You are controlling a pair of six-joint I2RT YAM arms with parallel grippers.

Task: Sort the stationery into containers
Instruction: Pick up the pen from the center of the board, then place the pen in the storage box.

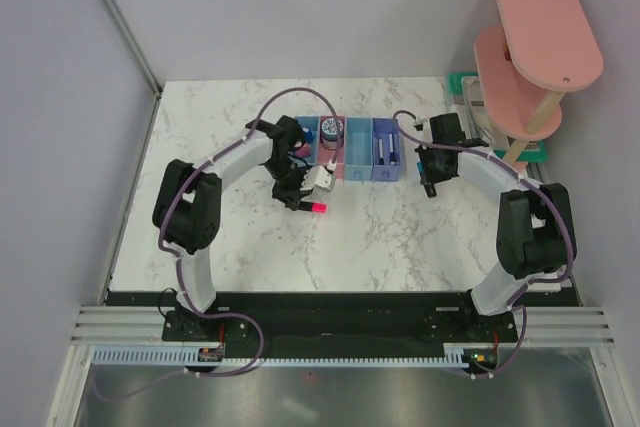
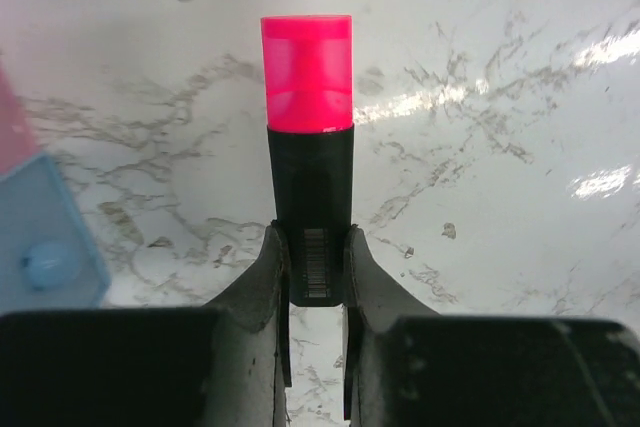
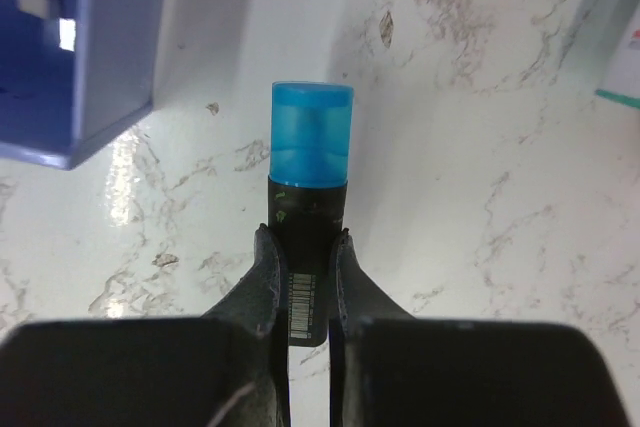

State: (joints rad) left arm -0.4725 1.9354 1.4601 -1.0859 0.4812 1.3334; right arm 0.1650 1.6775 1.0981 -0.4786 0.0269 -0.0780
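A black highlighter with a pink end (image 2: 308, 127) is clamped by its barrel in my left gripper (image 2: 315, 247), above the marble just in front of the containers (image 1: 345, 147); its pink tip (image 1: 319, 206) shows in the top view. My right gripper (image 3: 303, 247) is shut on a black highlighter with a blue end (image 3: 310, 167), right of the violet-blue tray (image 3: 90, 77). A round blue pot (image 1: 331, 129) sits in the pink tray, and white pens with dark ends lie in the violet-blue tray (image 1: 386, 147).
A pink two-tier shelf (image 1: 535, 47) stands at the back right over a green tray (image 1: 465, 82). A blue tray's corner (image 2: 40, 237) shows at the left of the left wrist view. Grey walls enclose the marble table (image 1: 380, 237).
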